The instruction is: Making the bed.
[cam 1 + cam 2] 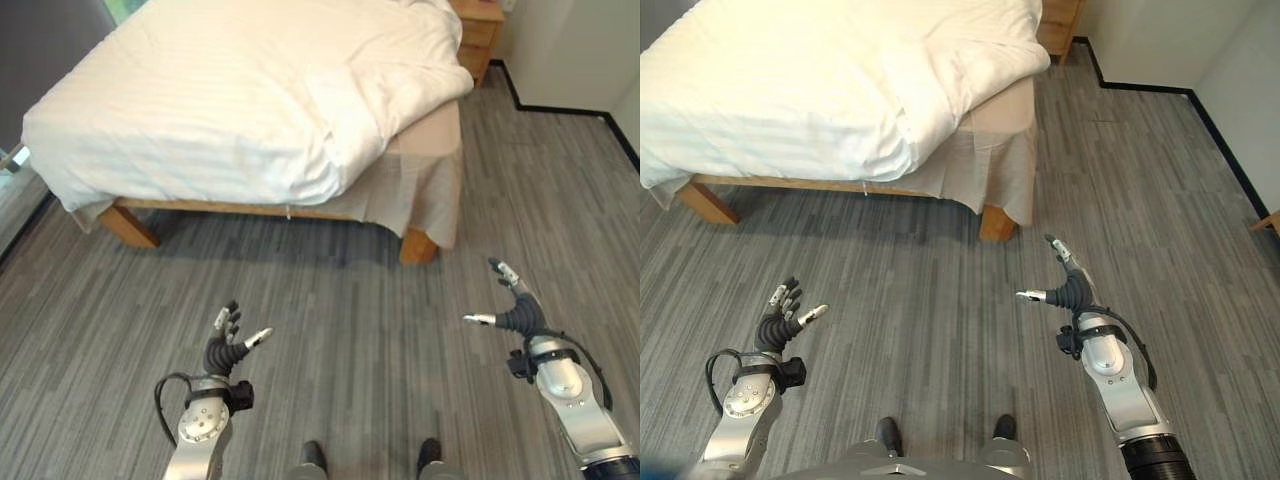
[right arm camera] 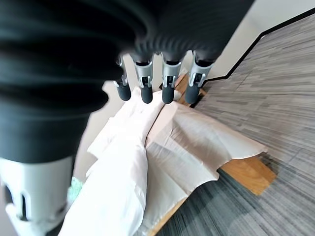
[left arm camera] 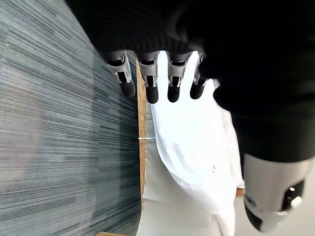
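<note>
A wooden-framed bed (image 1: pixel 130 226) stands ahead on the grey floor, covered by a rumpled white duvet (image 1: pixel 240 100). One duvet corner is folded back from the near right corner, above a beige sheet (image 1: pixel 430 180) draped to the bed leg. My left hand (image 1: pixel 226 347) is held over the floor at lower left, open, fingers straight and holding nothing. At lower right my right hand (image 1: pixel 516 305) is likewise open and empty. Both hands are well short of the bed. The duvet (image 3: pixel 192 147) and the sheet (image 2: pixel 197 142) show past the fingers in the wrist views.
A wooden nightstand (image 1: pixel 480 30) stands at the head of the bed, far right. White walls with a black skirting line (image 1: pixel 560 108) bound the room on the right. Grey plank floor (image 1: pixel 350 310) lies between me and the bed.
</note>
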`<state>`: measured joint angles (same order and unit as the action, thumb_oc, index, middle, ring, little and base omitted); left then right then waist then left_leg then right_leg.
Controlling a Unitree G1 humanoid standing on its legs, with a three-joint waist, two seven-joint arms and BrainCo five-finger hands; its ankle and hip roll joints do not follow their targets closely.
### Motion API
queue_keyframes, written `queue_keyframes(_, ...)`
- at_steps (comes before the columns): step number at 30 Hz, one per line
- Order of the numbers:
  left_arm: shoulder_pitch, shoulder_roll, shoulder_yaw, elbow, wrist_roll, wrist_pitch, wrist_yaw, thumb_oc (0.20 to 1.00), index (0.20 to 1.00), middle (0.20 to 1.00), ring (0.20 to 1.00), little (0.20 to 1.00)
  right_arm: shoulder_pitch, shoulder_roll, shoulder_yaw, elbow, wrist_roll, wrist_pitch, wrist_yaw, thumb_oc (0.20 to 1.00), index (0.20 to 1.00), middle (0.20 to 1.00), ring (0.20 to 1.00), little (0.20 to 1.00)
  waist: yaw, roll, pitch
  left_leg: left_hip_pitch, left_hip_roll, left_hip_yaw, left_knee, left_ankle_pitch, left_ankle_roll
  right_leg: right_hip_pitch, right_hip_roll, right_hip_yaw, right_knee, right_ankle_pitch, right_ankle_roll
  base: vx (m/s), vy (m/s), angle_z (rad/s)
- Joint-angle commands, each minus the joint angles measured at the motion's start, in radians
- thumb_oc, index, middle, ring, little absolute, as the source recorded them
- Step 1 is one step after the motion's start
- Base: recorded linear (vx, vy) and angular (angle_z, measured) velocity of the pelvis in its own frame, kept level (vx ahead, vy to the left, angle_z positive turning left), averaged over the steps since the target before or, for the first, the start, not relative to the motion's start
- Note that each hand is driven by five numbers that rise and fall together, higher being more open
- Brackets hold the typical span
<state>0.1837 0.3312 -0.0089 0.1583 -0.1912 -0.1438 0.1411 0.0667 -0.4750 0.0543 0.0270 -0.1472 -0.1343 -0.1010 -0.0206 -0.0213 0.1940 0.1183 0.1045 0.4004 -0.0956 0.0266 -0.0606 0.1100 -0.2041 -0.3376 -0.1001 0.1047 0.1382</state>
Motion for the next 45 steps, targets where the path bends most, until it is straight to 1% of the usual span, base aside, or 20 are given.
queue_keyframes(1, -0.027, 0.031, -0.001, -0.024, 0.048, -0.041, -0.013, 1.000, 1.000, 1.000, 1.000, 1.000, -0.014, -0.028, -0.007, -0.005, 0.025, -0.038, -0.023, 1.000, 1.000, 1.000, 1.000, 1.000, -0.011, 0.009, -0.052, 0.001, 0.047, 0.008, 0.008, -0.003, -0.037, -0.039, -0.017, 0.024, 0.013, -0.043, 0.036, 0.01, 0.081, -0.05)
queue_keyframes(9, -0.041, 0.054, -0.002, -0.086, 0.129, -0.038, 0.027, 1.000, 1.000, 1.000, 1.000, 1.000, -0.014, -0.029, 0.021, 0.016, 0.017, -0.038, -0.017, 1.000, 1.000, 1.000, 1.000, 1.000, -0.001, -0.024, -0.036, 0.008, 0.017, 0.010, 0.008, -0.044, -0.008, -0.072, -0.026, 0.065, 0.025, -0.016, 0.058, 0.02, 0.071, -0.25)
queue_keyframes(11, -0.055, 0.077, -0.002, -0.108, 0.139, -0.029, 0.041, 1.000, 1.000, 1.000, 1.000, 1.000, -0.024, -0.040, 0.038, 0.018, 0.012, -0.038, -0.010, 1.000, 1.000, 1.000, 1.000, 1.000, 0.017, -0.033, 0.005, 0.029, 0.006, -0.001, 0.008, -0.088, 0.008, -0.155, -0.053, 0.067, 0.211, -0.035, 0.095, 0.04, 0.099, -0.42)
queue_keyframes(12, -0.056, 0.077, 0.000, -0.108, 0.139, -0.029, 0.042, 1.000, 1.000, 1.000, 1.000, 1.000, -0.026, -0.040, 0.038, 0.018, 0.012, -0.038, -0.011, 1.000, 1.000, 1.000, 1.000, 1.000, 0.017, -0.038, 0.010, 0.021, 0.004, 0.015, 0.008, -0.067, 0.014, -0.167, -0.056, 0.062, 0.216, -0.022, 0.085, 0.08, 0.101, -0.43)
queue_keyframes(15, -0.074, 0.099, -0.002, -0.125, 0.151, -0.019, 0.053, 1.000, 1.000, 1.000, 1.000, 1.000, -0.061, -0.076, 0.067, -0.002, 0.001, -0.031, 0.001, 1.000, 1.000, 1.000, 1.000, 1.000, 0.034, -0.040, 0.064, 0.057, 0.016, 0.026, 0.008, -0.112, 0.011, -0.263, -0.120, -0.022, 0.381, 0.029, 0.122, 0.08, 0.004, -0.29)
queue_keyframes(19, -0.096, 0.104, -0.002, -0.140, 0.155, -0.021, 0.060, 1.000, 1.000, 1.000, 1.000, 1.000, -0.078, -0.102, 0.074, -0.043, 0.000, -0.036, 0.004, 1.000, 1.000, 1.000, 1.000, 1.000, 0.036, -0.056, 0.094, 0.061, 0.035, 0.024, 0.008, -0.119, -0.015, -0.301, -0.096, -0.072, 0.260, 0.004, 0.109, 0.18, -0.123, -0.06)
queue_keyframes(20, -0.119, 0.103, -0.002, -0.134, 0.157, -0.024, 0.061, 1.000, 1.000, 1.000, 1.000, 1.000, -0.081, -0.115, 0.064, -0.057, 0.001, -0.037, -0.002, 1.000, 1.000, 1.000, 1.000, 1.000, 0.033, -0.058, 0.097, 0.056, 0.054, 0.007, 0.008, -0.120, -0.039, -0.309, -0.074, -0.068, 0.137, 0.020, 0.105, 0.36, -0.308, 0.15)
queue_keyframes(23, -0.174, 0.106, -0.004, -0.094, 0.165, -0.026, 0.074, 1.000, 1.000, 1.000, 1.000, 1.000, -0.082, -0.124, 0.049, -0.074, -0.007, -0.039, -0.019, 1.000, 1.000, 1.000, 1.000, 1.000, 0.025, -0.056, 0.100, 0.069, 0.099, -0.009, 0.008, -0.138, -0.085, -0.359, -0.098, -0.067, 0.043, 0.064, 0.114, 0.47, -0.424, 0.62)
queue_keyframes(26, -0.141, 0.083, 0.003, -0.095, 0.166, -0.038, 0.074, 1.000, 1.000, 1.000, 1.000, 1.000, -0.068, -0.143, 0.048, -0.078, -0.007, -0.050, -0.011, 1.000, 1.000, 1.000, 1.000, 1.000, 0.001, -0.041, 0.062, 0.137, 0.128, -0.018, 0.053, -0.144, -0.105, -0.322, -0.055, -0.047, 0.058, 0.052, 0.086, 0.60, -0.357, 0.54)
queue_keyframes(29, -0.091, 0.056, 0.009, -0.111, 0.119, -0.035, 0.067, 1.000, 1.000, 1.000, 1.000, 1.000, -0.088, -0.169, 0.068, -0.079, -0.001, -0.062, -0.008, 1.000, 1.000, 1.000, 1.000, 1.000, 0.027, -0.018, 0.068, -0.021, 0.271, -0.097, 0.502, 0.061, -0.117, -0.227, 0.056, -0.059, 0.063, -0.037, -0.032, 0.34, -0.490, -0.43)
queue_keyframes(30, -0.088, 0.053, 0.004, -0.116, 0.107, -0.032, 0.067, 1.000, 1.000, 1.000, 1.000, 1.000, -0.096, -0.180, 0.072, -0.090, 0.006, -0.067, -0.010, 1.000, 1.000, 1.000, 1.000, 1.000, 0.045, -0.025, 0.081, -0.063, 0.287, -0.125, 0.621, 0.121, -0.107, -0.188, 0.082, -0.065, 0.052, -0.061, -0.064, 0.40, -0.586, -0.43)
queue_keyframes(32, -0.092, 0.049, -0.007, -0.118, 0.087, -0.035, 0.073, 1.000, 1.000, 1.000, 1.000, 1.000, -0.121, -0.202, 0.078, -0.091, 0.017, -0.060, -0.005, 1.000, 1.000, 1.000, 1.000, 1.000, 0.078, -0.039, 0.114, -0.206, 0.224, -0.225, 0.831, 0.042, -0.064, -0.131, 0.112, -0.050, 0.033, -0.106, -0.108, 0.41, -0.360, -0.59)
queue_keyframes(33, -0.075, 0.038, -0.012, -0.131, 0.079, -0.038, 0.070, 1.000, 1.000, 1.000, 1.000, 1.000, -0.142, -0.217, 0.095, -0.080, 0.012, -0.053, 0.006, 1.000, 1.000, 1.000, 1.000, 1.000, 0.117, -0.058, 0.134, -0.348, 0.082, -0.250, 0.858, -0.059, -0.023, -0.096, 0.110, -0.015, 0.038, -0.125, -0.114, 0.42, -0.135, -0.86)
queue_keyframes(36, -0.050, 0.037, -0.006, -0.151, 0.083, -0.038, 0.051, 1.000, 1.000, 1.000, 1.000, 1.000, -0.131, -0.217, 0.096, -0.082, 0.018, -0.055, 0.020, 1.000, 1.000, 1.000, 1.000, 1.000, 0.153, -0.056, 0.113, -0.400, 0.059, -0.186, 0.655, -0.090, -0.024, -0.012, 0.131, 0.019, 0.018, -0.185, -0.092, 0.57, -0.050, -0.73)
queue_keyframes(37, -0.037, 0.041, -0.002, -0.152, 0.092, -0.035, 0.046, 1.000, 1.000, 1.000, 1.000, 1.000, -0.122, -0.227, 0.089, -0.071, 0.018, -0.058, 0.020, 1.000, 1.000, 1.000, 1.000, 1.000, 0.160, -0.045, 0.090, -0.399, 0.045, -0.112, 0.414, -0.047, -0.023, 0.031, 0.149, 0.009, 0.013, -0.209, -0.076, 0.78, 0.082, -0.11)
queue_keyframes(39, -0.032, 0.042, -0.003, -0.150, 0.094, -0.031, 0.044, 1.000, 1.000, 1.000, 1.000, 1.000, -0.121, -0.232, 0.089, -0.061, 0.014, -0.059, 0.018, 1.000, 1.000, 1.000, 1.000, 1.000, 0.166, -0.042, 0.082, -0.378, 0.032, -0.069, 0.248, 0.047, -0.042, 0.060, 0.157, 0.004, 0.013, -0.225, -0.064, 0.52, 0.076, 0.20)
queue_keyframes(40, -0.041, 0.045, -0.009, -0.147, 0.093, -0.026, 0.047, 1.000, 1.000, 1.000, 1.000, 1.000, -0.125, -0.234, 0.079, -0.050, 0.006, -0.060, 0.009, 1.000, 1.000, 1.000, 1.000, 1.000, 0.155, -0.034, 0.075, -0.393, 0.077, 0.057, 0.094, 0.097, -0.052, 0.110, 0.168, -0.038, 0.017, -0.253, -0.053, 0.34, 0.034, 0.13)
queue_keyframes(41, -0.041, 0.044, -0.009, -0.147, 0.093, -0.025, 0.048, 1.000, 1.000, 1.000, 1.000, 1.000, -0.125, -0.234, 0.080, -0.049, 0.006, -0.060, 0.008, 1.000, 1.000, 1.000, 1.000, 1.000, 0.156, -0.036, 0.074, -0.380, 0.069, 0.060, 0.069, 0.104, -0.052, 0.112, 0.165, -0.036, 0.017, -0.256, -0.051, 0.49, 0.081, 0.16)
queue_keyframes(43, -0.048, 0.048, -0.006, -0.145, 0.088, -0.017, 0.044, 1.000, 1.000, 1.000, 1.000, 1.000, -0.124, -0.228, 0.075, -0.050, 0.004, -0.058, 0.010, 1.000, 1.000, 1.000, 1.000, 1.000, 0.140, -0.036, 0.055, -0.372, 0.120, 0.187, 0.020, 0.104, -0.037, 0.152, 0.172, -0.069, 0.044, -0.283, -0.032, 0.66, 0.128, 0.33)
queue_keyframes(45, -0.009, 0.045, 0.010, -0.144, 0.099, -0.006, 0.031, 1.000, 1.000, 1.000, 1.000, 1.000, -0.106, -0.194, 0.095, -0.051, -0.009, -0.053, 0.038, 1.000, 1.000, 1.000, 1.000, 1.000, 0.153, -0.053, 0.022, -0.323, 0.084, 0.200, 0.022, 0.125, -0.005, 0.181, 0.149, -0.053, 0.149, -0.276, -0.006, 0.76, 0.144, 0.30)
